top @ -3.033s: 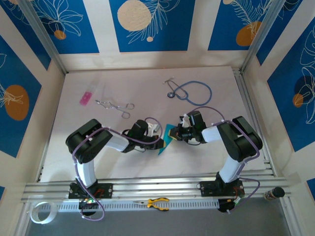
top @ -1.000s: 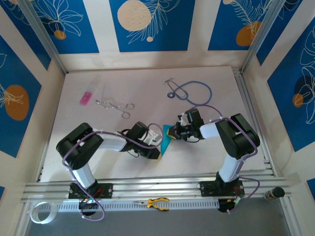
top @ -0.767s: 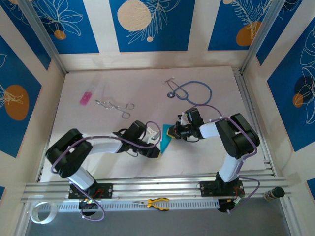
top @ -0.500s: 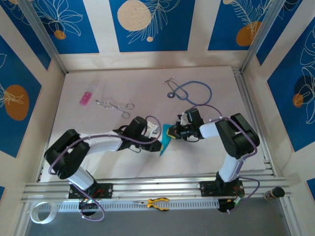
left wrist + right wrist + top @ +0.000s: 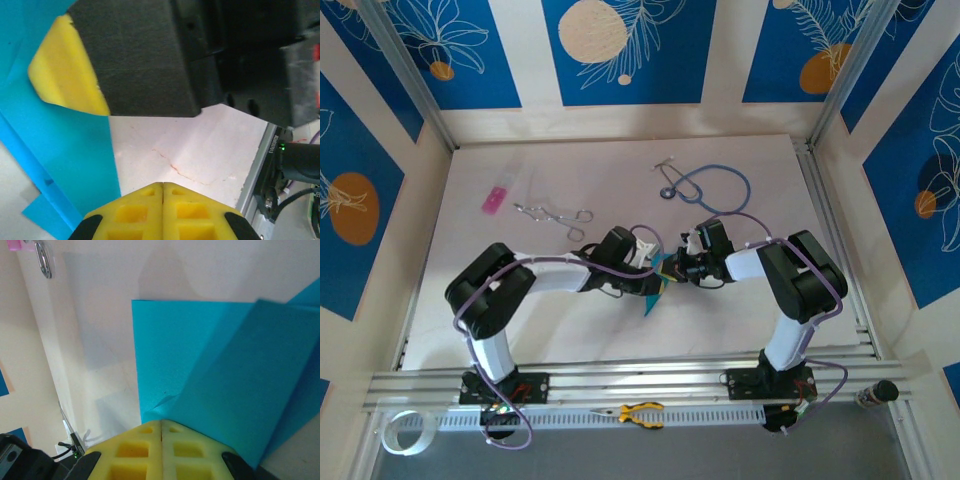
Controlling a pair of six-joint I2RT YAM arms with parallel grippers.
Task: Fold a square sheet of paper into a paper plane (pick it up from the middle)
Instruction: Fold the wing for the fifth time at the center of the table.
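Note:
The cyan-blue sheet of paper (image 5: 654,294) lies folded into a narrow angular shape on the table's middle, its point toward the near edge. In the right wrist view the sheet of paper (image 5: 200,355) shows a flat layer with a creased flap over it. My right gripper (image 5: 673,268) is shut, its tips (image 5: 161,423) resting at the paper's upper end; whether any paper is pinched is not visible. My left gripper (image 5: 651,272) is shut beside the paper's right edge, with bare table under its tips (image 5: 162,186). The paper (image 5: 60,150) lies left of them, the right gripper's yellow finger (image 5: 65,75) on it.
A blue-tubed stethoscope (image 5: 712,186) lies behind the grippers. Metal tongs (image 5: 556,213) and a small pink rectangle (image 5: 495,199) sit at the back left. Yellow-handled pliers (image 5: 640,412) rest on the front rail, a tape roll (image 5: 400,431) at the near left.
My left gripper has swung right and a little farther from the near edge, ending beside the right gripper at the paper. The right arm and the paper have stayed put.

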